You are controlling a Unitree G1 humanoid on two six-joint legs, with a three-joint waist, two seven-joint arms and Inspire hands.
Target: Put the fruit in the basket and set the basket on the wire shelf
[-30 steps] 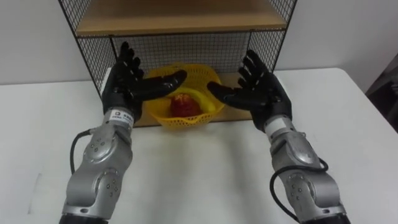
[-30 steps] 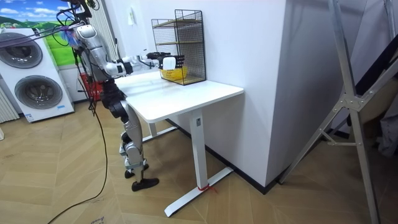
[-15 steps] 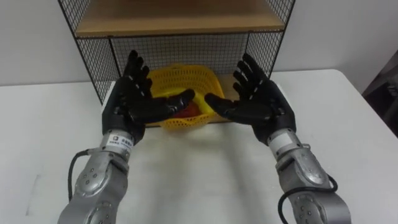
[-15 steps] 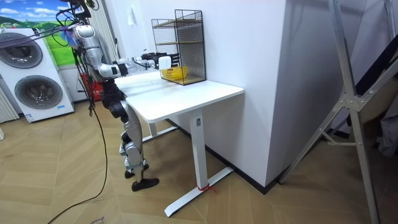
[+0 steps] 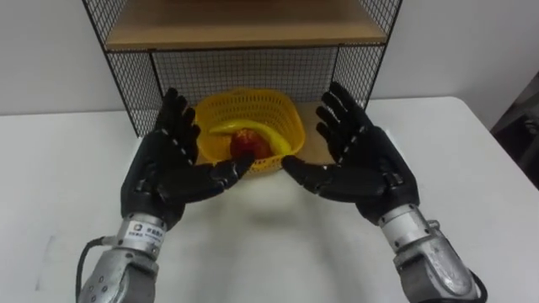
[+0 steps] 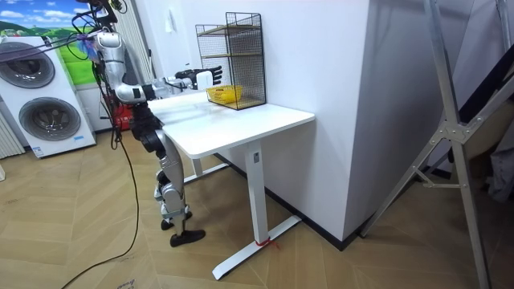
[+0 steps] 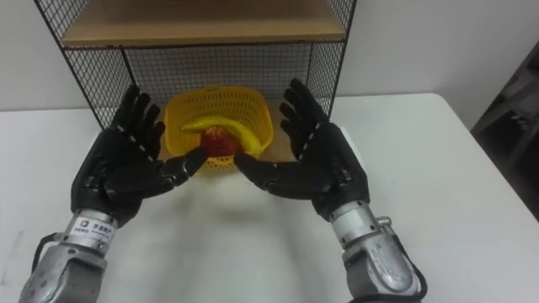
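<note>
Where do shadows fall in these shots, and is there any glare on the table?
Left eye view: a soft, faint shadow lies on the white table under the open left hand and right hand; no hard glare there. Right eye view: the yellow basket in the wire shelf is in shade. Room view: even light on the table top.

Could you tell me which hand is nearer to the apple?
Left, narrowly. The left hand is open at the front left of the basket, thumb almost before the apple; the right hand is open at its front right.

The robot stands at the white table (image 6: 249, 124), arms out toward the basket (image 6: 226, 95) in the wire shelf (image 6: 243, 56).
</note>
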